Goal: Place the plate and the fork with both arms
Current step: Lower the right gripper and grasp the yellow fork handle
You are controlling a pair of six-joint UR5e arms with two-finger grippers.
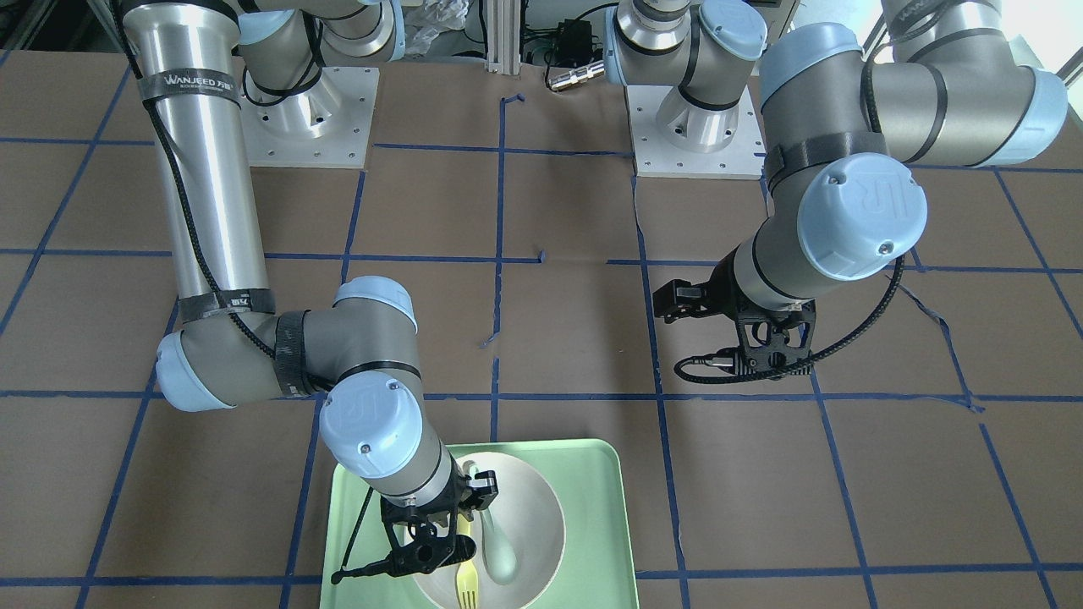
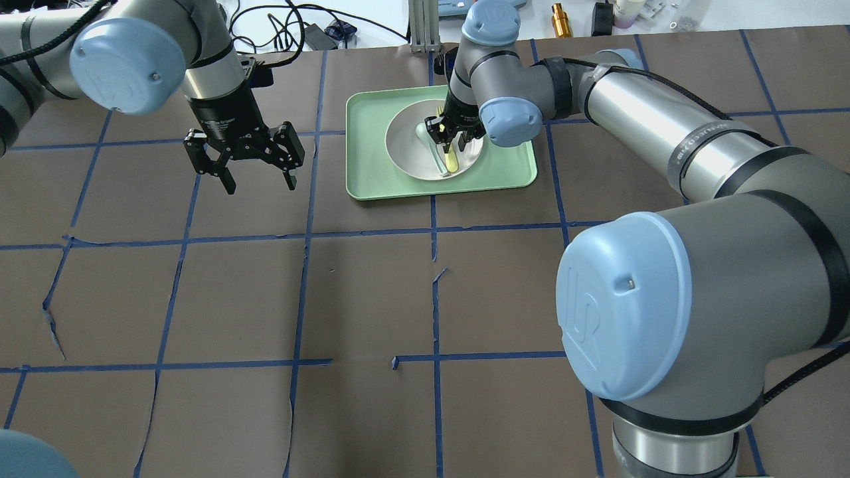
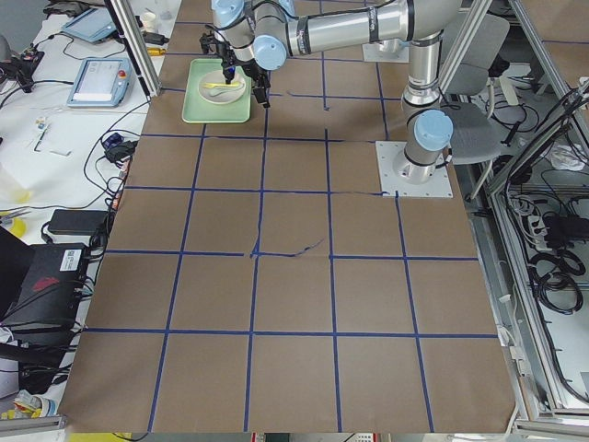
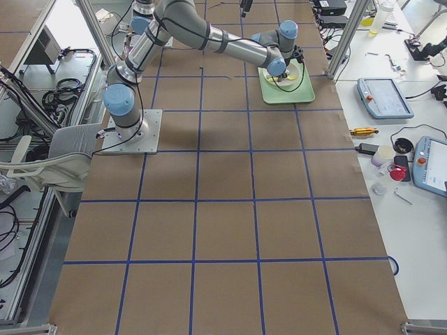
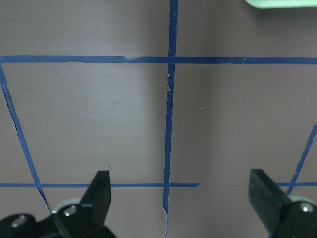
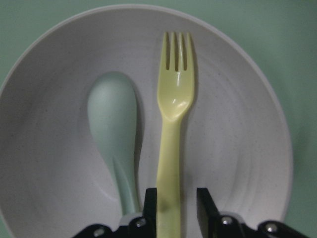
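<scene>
The off-white plate (image 2: 412, 156) sits in the mint-green tray (image 2: 511, 169) at the table's far side. The pale-yellow fork (image 6: 171, 124) lies in the plate with its tines pointing away from the wrist camera, beside a pale grey-green spoon (image 6: 111, 119). My right gripper (image 6: 177, 198) is down in the plate, its narrowly parted fingers astride the fork's handle end. One finger touches the handle and a small gap shows at the other. It also shows in the overhead view (image 2: 450, 138). My left gripper (image 2: 260, 186) hangs open and empty above the bare table, left of the tray.
The table is covered in brown paper with a grid of blue tape. The tray's corner (image 5: 282, 3) shows at the top edge of the left wrist view. Cables and small items lie beyond the table's far edge (image 2: 558, 10).
</scene>
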